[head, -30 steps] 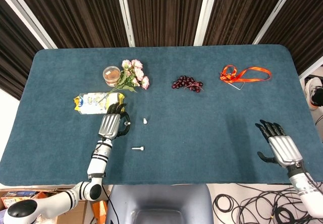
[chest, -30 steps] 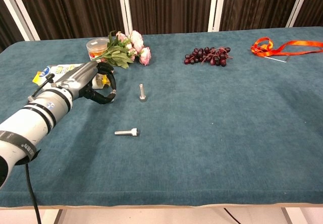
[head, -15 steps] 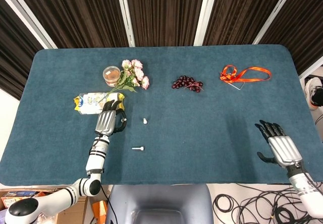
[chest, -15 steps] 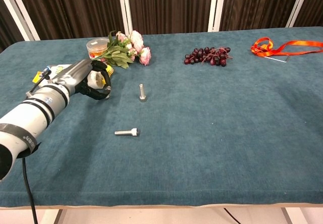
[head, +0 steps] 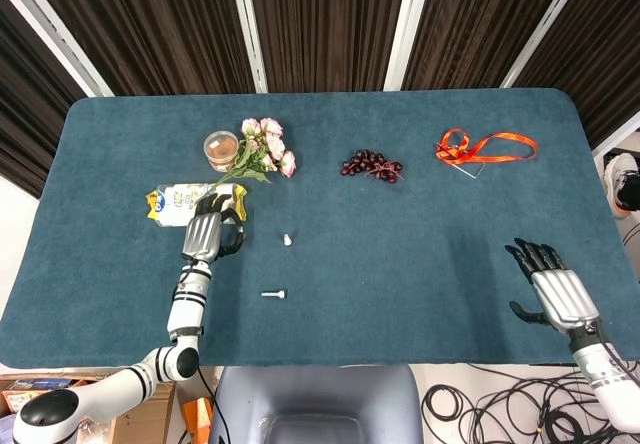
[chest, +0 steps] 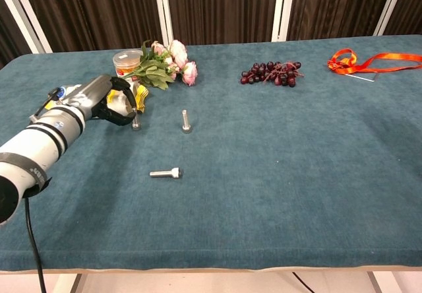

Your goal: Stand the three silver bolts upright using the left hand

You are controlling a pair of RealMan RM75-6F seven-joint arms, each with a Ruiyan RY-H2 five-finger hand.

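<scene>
Left hand [chest: 111, 99] hovers at the left of the blue desk [chest: 277, 174], fingers [chest: 132, 105] curled around an upright silver bolt [chest: 136, 123], its head down on the cloth just in front of the snack packet [head: 180, 205]. A second bolt [chest: 186, 122] stands upright just to the right. The third bolt [chest: 165, 173] lies flat, nearer the front edge. Right hand [head: 556, 290] rests far right, fingers spread, empty.

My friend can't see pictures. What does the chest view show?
The robot's left hand sits beside one upright silver bolt on a teal table. A second bolt stands nearby; a third lies flat.
</scene>
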